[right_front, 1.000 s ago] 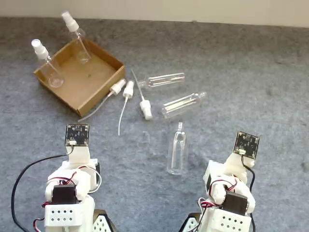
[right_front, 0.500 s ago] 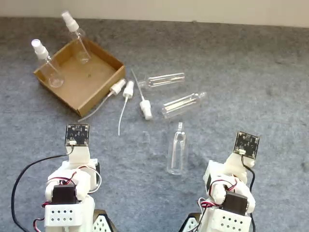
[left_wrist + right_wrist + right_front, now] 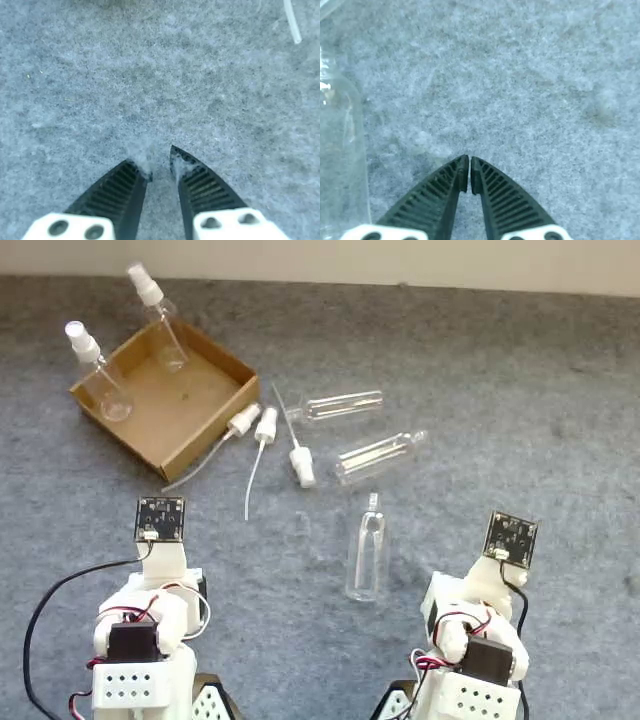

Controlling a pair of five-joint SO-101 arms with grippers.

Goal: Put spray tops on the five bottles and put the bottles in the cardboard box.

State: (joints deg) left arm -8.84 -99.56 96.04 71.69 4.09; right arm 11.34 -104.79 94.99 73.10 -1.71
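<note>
The cardboard box (image 3: 214, 427) lies at the far left, with two capped bottles (image 3: 100, 380) (image 3: 160, 320) standing tilted in it. Three uncapped clear bottles lie on the carpet: one far (image 3: 345, 403), one in the middle (image 3: 380, 457), one nearest the arms (image 3: 366, 548). Three white spray tops (image 3: 243, 421) (image 3: 266, 425) (image 3: 301, 465) with thin tubes lie between box and bottles. My left gripper (image 3: 159, 162) rests shut on bare carpet, a narrow slit between its tips. My right gripper (image 3: 470, 172) is shut on nothing, beside the nearest bottle (image 3: 340, 150).
Grey carpet covers the whole table. The left arm (image 3: 160, 530) and the right arm (image 3: 510, 540) are folded back at the near edge. A spray top's tube end (image 3: 292, 22) lies ahead of the left gripper. Open carpet stretches to the right.
</note>
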